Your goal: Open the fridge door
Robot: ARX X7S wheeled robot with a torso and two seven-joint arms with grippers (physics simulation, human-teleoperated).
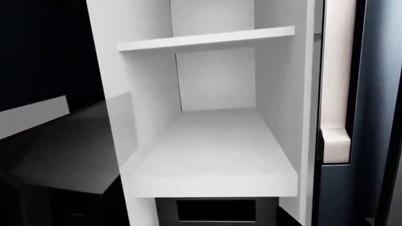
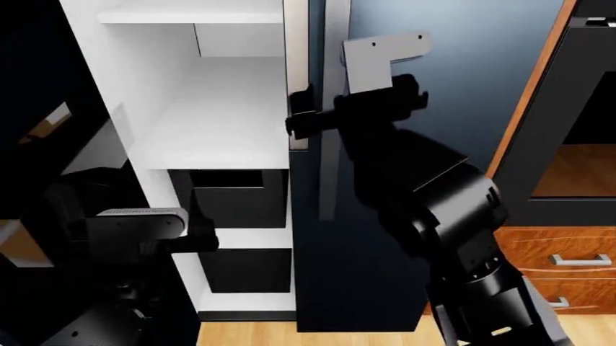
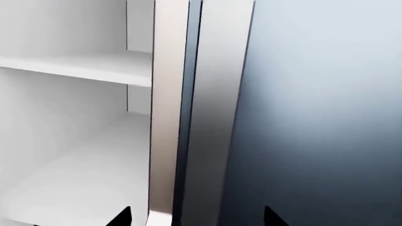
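Note:
The fridge (image 2: 433, 86) is dark navy, and its left door (image 2: 29, 86) stands swung open. Inside are white shelves (image 2: 216, 122) with black bins (image 2: 236, 198) below. The right door is closed, with a long pale handle (image 2: 298, 72) at its left edge. My right gripper (image 2: 298, 115) is open at that handle. Its dark fingertips (image 3: 122, 217) stand wide apart on either side of the handle (image 3: 166, 117), which they do not touch. My left gripper (image 2: 198, 238) hangs low in front of the bins. Its wrist view shows a shelf (image 1: 213, 150) and a bin (image 1: 217, 209), but no fingers.
A wooden cabinet (image 2: 529, 94) with a black wall oven (image 2: 582, 108) stands right of the fridge, with drawers (image 2: 578, 259) below it. Wood floor (image 2: 250, 328) shows at the fridge's foot. The open door (image 1: 44, 47) is close on my left arm's side.

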